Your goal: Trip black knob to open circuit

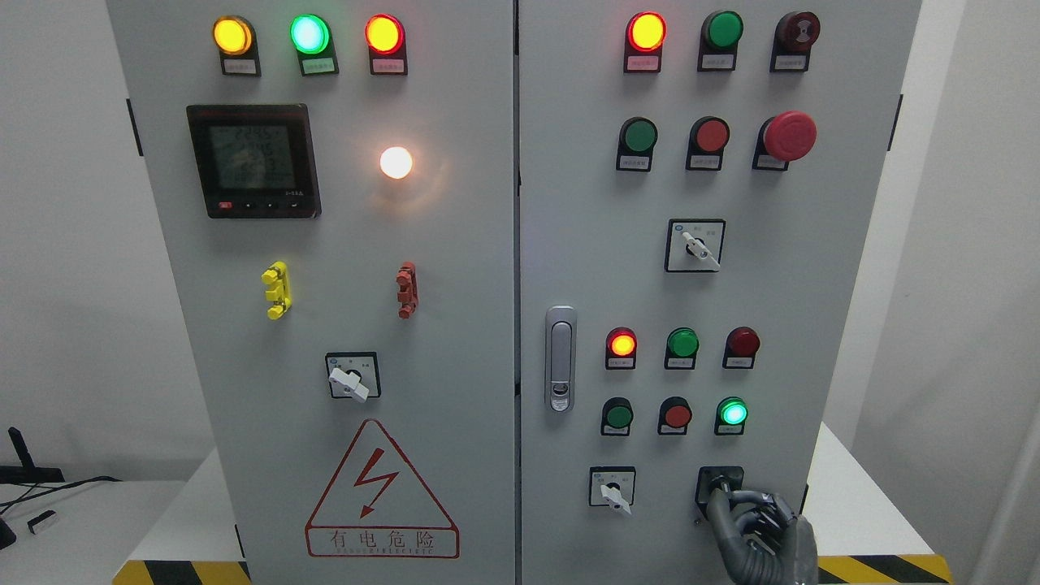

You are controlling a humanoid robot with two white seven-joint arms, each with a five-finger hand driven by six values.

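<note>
The right hand (760,528) has its fingers (725,502) curled around the black knob (720,485) (bottom right of the right-hand cabinet door (585,268)). With only 1 shallow hold, they could slip off mid-turn, leaving the circuit closed.

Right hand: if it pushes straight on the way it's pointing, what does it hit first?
The black knob: the right hand reaches up-left and its fingers already seem on it, though contact depth is unclear.
</note>
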